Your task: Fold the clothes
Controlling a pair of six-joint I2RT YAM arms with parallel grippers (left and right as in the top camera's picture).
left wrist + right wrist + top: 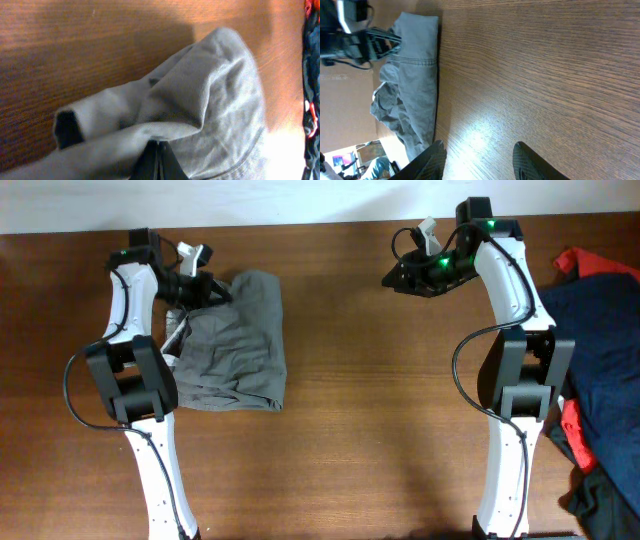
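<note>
The grey-olive garment point(235, 345) lies folded in a rough rectangle on the left of the wooden table, its pale waistband lining at its left edge. My left gripper point(213, 290) sits at its top left corner, shut and empty, with the jaws point(158, 161) pressed together. My right gripper point(393, 280) is open and empty above bare table at the back right, far from the garment. The garment also shows at the left in the right wrist view point(415, 75), with the open fingers point(479, 162) over wood.
A pile of navy blue point(600, 350) and red cloth point(578, 260) lies at the table's right edge, beside the right arm's base. The table's back edge point(320, 222) runs just behind both grippers.
</note>
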